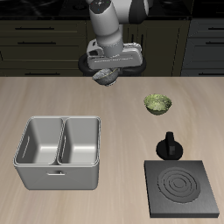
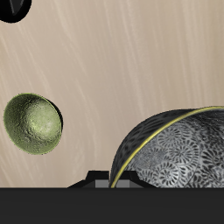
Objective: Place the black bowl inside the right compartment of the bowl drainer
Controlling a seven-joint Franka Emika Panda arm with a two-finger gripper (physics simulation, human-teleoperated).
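The black bowl (image 1: 106, 77), dark with a mottled silvery pattern, hangs tilted in the air over the back of the table, with my gripper (image 1: 104, 70) shut on its rim. In the wrist view the black bowl (image 2: 175, 150) fills the space just under the hand, its thin yellowish rim showing. The bowl drainer (image 1: 57, 175), a light-grey metal tub with two deep wells side by side, stands near the table's front edge, well away from the gripper. Both wells hold nothing.
A green-yellow bowl (image 1: 157, 105) (image 2: 32, 124) sits on the table beside the gripper's position. A small black control knob (image 1: 169, 145) stands behind a flat black stove plate (image 1: 182, 188) at the front edge.
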